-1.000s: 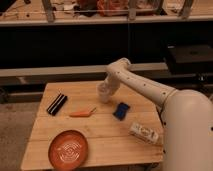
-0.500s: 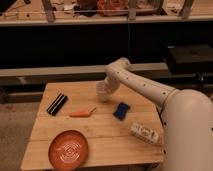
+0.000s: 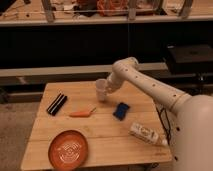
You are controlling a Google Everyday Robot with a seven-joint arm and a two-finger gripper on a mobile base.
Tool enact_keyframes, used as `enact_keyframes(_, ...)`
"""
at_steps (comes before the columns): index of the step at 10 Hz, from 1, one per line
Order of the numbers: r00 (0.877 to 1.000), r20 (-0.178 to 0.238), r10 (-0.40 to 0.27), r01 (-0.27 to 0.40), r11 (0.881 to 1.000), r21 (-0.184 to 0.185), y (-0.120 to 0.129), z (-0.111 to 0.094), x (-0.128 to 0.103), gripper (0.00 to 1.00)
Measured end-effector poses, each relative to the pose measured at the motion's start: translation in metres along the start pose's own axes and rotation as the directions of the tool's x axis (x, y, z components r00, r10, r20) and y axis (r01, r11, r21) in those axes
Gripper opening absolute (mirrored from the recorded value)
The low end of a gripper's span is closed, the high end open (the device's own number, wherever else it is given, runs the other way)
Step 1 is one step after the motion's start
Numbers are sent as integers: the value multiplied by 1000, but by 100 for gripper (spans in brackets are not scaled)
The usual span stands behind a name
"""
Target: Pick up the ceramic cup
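The white, smooth-shelled arm point(image 3: 145, 85) reaches from the robot's rounded body across the far side of the table point(image 3: 100, 140), a pale wooden slatted top. The claw point(image 3: 106, 88) is at the arm's tip, right against the ceramic cup point(image 3: 101, 90) near the table's back edge. The claw is shut, but whether it is clamped on the cup cannot be told from this view. Compared with a second ago, the cup and claw sit a shade higher in the camera view, and the arm has shifted to the right. That suggests the lift may have just begun, though the cup's base is not clearly off the wood.

The other things are untouched:
- a round, glossy orange plate point(image 3: 68, 149) with pale swirls, at the near left corner
- a white printed bottle point(image 3: 145, 133) lying on its side at the near right
- a flat black ridged bar point(image 3: 57, 104) at the left
- a soft-looking blue pad point(image 3: 120, 110) just right of centre
- a slim orange carrot point(image 3: 81, 113) in the middle

The cup itself is small, pale, handleless and slightly tapered
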Motion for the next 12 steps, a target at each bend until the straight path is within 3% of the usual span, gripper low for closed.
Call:
enact_keyframes(3, 999, -10, -50, 50, 997, 52, -15, -58, -15, 0)
enact_keyframes(5, 999, -10, -43, 44, 998, 38, -26, -74, -11, 0)
enact_keyframes(8, 999, -9, -48, 49, 998, 46, -18, -53, -11, 0)
enact_keyframes(12, 999, -7, -51, 51, 998, 46, -24, -60, -10, 0)
